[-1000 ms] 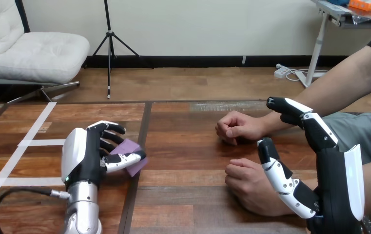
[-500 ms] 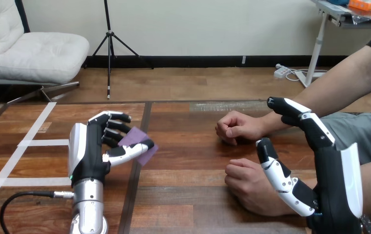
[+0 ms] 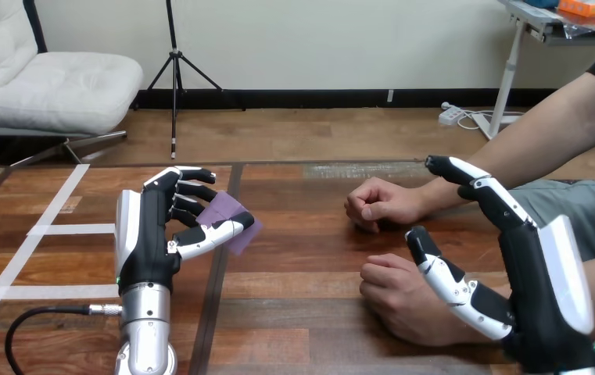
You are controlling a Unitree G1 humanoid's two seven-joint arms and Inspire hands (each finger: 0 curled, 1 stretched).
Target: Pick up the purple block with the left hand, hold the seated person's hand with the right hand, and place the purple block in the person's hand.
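The purple block (image 3: 230,216) is pinched between the thumb and curled fingers of my left hand (image 3: 153,234), raised off the table at the left. My right hand (image 3: 532,289) stands open at the lower right, fingers stretched toward the person's far wrist and thumb raised over the near hand. The person's far hand (image 3: 378,203) rests on the table as a loose fist at centre right. Their near hand (image 3: 396,295) lies closed on the table just left of my right thumb, well below it.
White tape strips (image 3: 44,226) cross the wooden table (image 3: 302,250) at the left. The person's forearms come in from the right edge. Bare tabletop lies between my left hand and the person's hands.
My left hand has lifted the purple block off the table and carried it up and to the right. My right hand has shifted slightly; the person's hands have stayed put.
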